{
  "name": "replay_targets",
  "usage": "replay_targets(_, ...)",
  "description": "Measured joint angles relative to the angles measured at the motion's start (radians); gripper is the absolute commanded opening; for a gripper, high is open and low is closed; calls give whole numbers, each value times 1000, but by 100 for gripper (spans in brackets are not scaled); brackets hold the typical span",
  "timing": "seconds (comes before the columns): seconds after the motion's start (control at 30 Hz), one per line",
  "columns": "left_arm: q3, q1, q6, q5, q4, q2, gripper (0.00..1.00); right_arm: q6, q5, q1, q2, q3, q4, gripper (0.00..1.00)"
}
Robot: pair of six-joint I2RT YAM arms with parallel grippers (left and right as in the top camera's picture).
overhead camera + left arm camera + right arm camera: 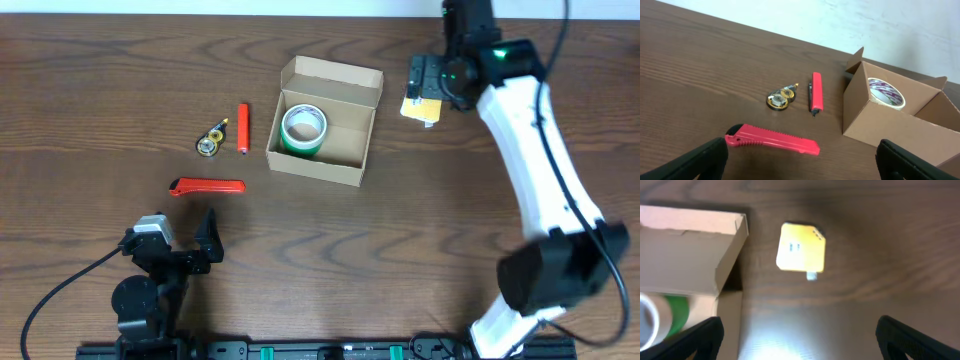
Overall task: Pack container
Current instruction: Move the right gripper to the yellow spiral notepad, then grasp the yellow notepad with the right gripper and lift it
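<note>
Position check: the right claw [799, 322] hangs over the small yellow squarish block [801, 255], which lies flat on the brown wood-grain desk [100, 80]. Its fingers are spread wide and it grips nothing. In the wrist view the block sits centred between the two fingers, a little ahead of the tips. It is close to square, so you have no real long axis to match; a pale stub sticks out of one edge. The tan cardboard box [350, 135] stands mid-desk with its lid flap up and a green-and-white tape roll [303, 130] inside. It lies just to the claw's left, near the block but with bare desk between them. The left claw [801, 145] is also wide open and empty, well apart, just short of the red plastic box cutter [772, 141]. Judgement: the right arm is the nearer one. Expect a straight drop onto the block, then a short carry leftward over the box wall.
</note>
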Motion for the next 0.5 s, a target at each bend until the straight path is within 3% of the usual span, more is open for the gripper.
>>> replay_targets(0.5,0,0,0,0,0,0,95,-1,-41,-95,291,-5,287,99)
